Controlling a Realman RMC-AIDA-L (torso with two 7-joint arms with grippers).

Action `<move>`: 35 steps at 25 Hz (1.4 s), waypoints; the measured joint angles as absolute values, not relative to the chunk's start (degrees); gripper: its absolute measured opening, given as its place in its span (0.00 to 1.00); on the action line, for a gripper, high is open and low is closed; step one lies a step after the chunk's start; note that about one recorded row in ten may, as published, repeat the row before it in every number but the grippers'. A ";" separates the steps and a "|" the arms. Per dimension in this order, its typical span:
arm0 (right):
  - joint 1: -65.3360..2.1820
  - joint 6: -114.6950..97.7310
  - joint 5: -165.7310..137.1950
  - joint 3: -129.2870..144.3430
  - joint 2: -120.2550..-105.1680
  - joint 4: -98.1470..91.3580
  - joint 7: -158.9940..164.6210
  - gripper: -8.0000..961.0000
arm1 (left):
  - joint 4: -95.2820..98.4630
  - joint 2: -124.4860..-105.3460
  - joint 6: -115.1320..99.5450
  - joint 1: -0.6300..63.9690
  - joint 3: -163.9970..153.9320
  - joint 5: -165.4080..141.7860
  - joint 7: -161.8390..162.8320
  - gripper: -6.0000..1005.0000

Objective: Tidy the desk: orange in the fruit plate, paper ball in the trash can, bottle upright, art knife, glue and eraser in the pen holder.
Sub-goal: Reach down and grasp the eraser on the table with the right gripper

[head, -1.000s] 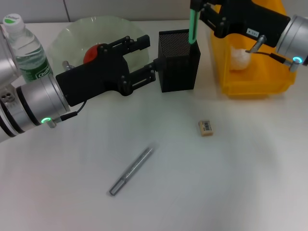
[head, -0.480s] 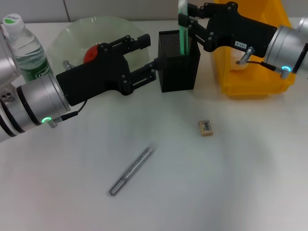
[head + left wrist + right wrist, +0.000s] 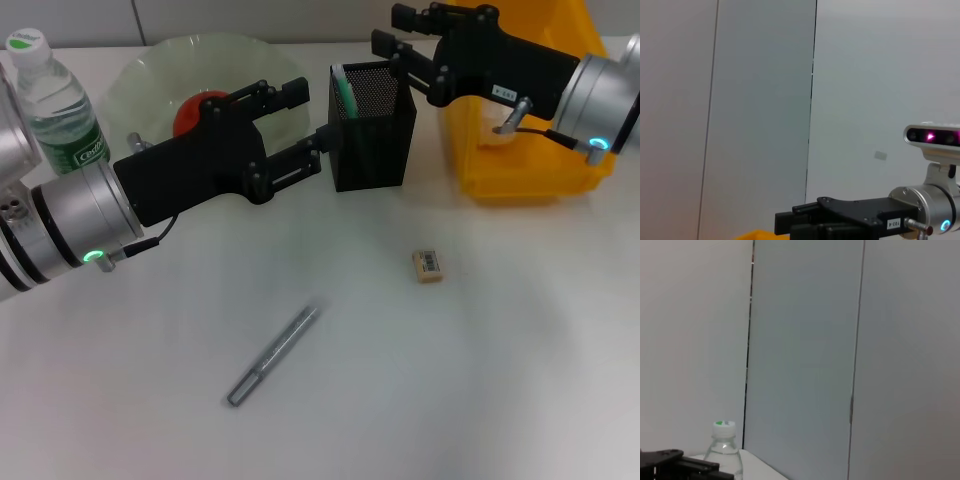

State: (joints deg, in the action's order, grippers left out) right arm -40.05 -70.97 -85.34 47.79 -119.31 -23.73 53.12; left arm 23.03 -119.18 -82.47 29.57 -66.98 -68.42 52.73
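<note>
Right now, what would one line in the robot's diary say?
art knife in pen holder | right gripper open above it | left gripper open beside holder | glue, eraser on desk

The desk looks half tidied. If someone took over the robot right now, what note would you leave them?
Right gripper: open, above the pen holder; art knife inside.
Left gripper: open, beside the holder.
Done: orange in fruit plate, paper ball in trash can, bottle upright.
Left: glue and eraser lie on the desk.
</note>
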 joint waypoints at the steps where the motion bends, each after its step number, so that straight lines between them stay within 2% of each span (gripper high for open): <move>1: -39.74 -71.08 -85.68 48.01 -119.28 -24.57 54.64 0.37 | 23.02 -119.18 -82.48 29.53 -66.98 -68.42 52.73 0.62; 5: -36.07 -71.31 -89.79 52.34 -119.12 -33.92 67.87 0.38 | 23.03 -119.18 -82.65 29.33 -66.98 -68.43 52.73 0.62; 11: -27.88 -76.00 -103.14 58.18 -119.22 -57.64 95.69 0.41 | 23.23 -119.18 -83.45 28.98 -66.98 -68.45 52.73 0.62; 16: -27.56 -89.07 -116.20 54.83 -119.09 -68.56 116.39 0.44 | 23.36 -119.18 -83.73 28.83 -66.97 -68.47 52.73 0.62; 20: -32.38 -99.48 -129.88 53.75 -117.75 -72.99 132.93 0.46 | 23.37 -119.18 -83.82 28.83 -66.96 -68.47 52.73 0.62; 25: -40.92 -108.78 -141.05 54.22 -115.66 -67.41 143.62 0.62 | 23.27 -119.18 -84.17 28.98 -67.11 -68.49 52.72 0.62; 32: -45.84 -105.87 -146.24 54.23 -116.02 -58.27 147.18 0.62 | 23.28 -119.18 -84.29 28.85 -68.04 -68.50 52.44 0.62; 35: -48.34 -101.76 -146.45 54.22 -115.68 -51.77 148.17 0.62 | 23.20 -119.18 -84.30 29.07 -68.43 -68.52 52.19 0.62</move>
State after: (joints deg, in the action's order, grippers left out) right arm -48.34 -101.76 -146.45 54.22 -115.68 -51.77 148.17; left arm 23.20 -119.18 -84.30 29.07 -68.43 -68.52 52.19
